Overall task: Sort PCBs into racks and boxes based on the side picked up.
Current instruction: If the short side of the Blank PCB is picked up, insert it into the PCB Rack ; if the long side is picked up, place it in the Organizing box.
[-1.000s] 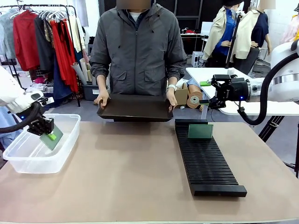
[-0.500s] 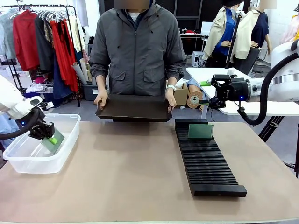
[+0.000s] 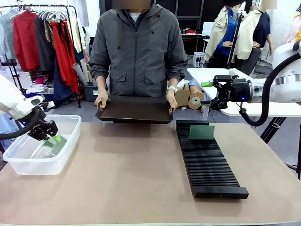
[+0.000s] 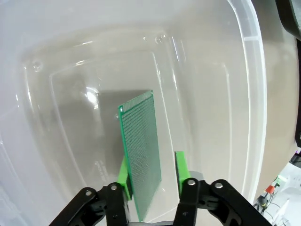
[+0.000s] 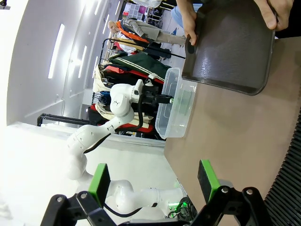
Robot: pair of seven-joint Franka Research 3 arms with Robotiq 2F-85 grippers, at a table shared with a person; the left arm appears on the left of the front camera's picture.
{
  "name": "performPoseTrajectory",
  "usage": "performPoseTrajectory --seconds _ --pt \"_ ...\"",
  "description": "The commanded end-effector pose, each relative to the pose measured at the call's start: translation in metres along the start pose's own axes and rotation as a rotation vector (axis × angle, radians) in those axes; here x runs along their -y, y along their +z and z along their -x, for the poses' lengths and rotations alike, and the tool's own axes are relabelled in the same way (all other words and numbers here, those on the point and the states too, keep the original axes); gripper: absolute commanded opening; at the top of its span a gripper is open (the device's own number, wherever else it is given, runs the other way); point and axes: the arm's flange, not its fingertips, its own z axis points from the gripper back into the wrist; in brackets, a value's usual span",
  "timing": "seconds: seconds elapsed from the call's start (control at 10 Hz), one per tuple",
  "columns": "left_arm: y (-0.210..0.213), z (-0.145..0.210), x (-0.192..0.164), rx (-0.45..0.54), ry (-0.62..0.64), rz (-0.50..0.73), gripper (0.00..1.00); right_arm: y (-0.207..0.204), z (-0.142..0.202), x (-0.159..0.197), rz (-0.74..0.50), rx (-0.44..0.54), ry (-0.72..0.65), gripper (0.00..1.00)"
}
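At the left of the frame the left gripper [image 4: 153,181] hangs inside the clear tub [image 3: 19,162], fingers parted, the PCB [image 4: 140,157] loose between them, evidently for dropping. At right, the right gripper [image 5: 154,180] waits wide open and empty above the rack [image 3: 207,162].

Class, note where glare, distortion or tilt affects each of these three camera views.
Left wrist view: glare spots on the clear tub, whose walls bow from the wide lens; the PCB stays sharp. Right wrist view: scene rolled sideways, ceiling lights overexposed. Front view: even, soft light.
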Motion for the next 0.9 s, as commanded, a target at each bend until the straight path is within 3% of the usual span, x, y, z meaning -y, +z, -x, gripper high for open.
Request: performPoseTrajectory --seconds 0.0,0.6,0.8 --pt "0.014 0.000 0.006 0.016 -0.009 -0.014 1.00 0.000 0.000 -0.002 0.000 0.002 -0.001 1.00" --pt "0.064 0.002 0.066 -0.007 -0.002 -0.088 1.00 0.000 0.000 -0.002 0.000 0.002 -0.001 1.00" --pt "0.068 0.004 0.071 -0.014 -0.007 -0.099 1.00 0.000 0.000 -0.002 0.000 0.002 -0.001 1.00"
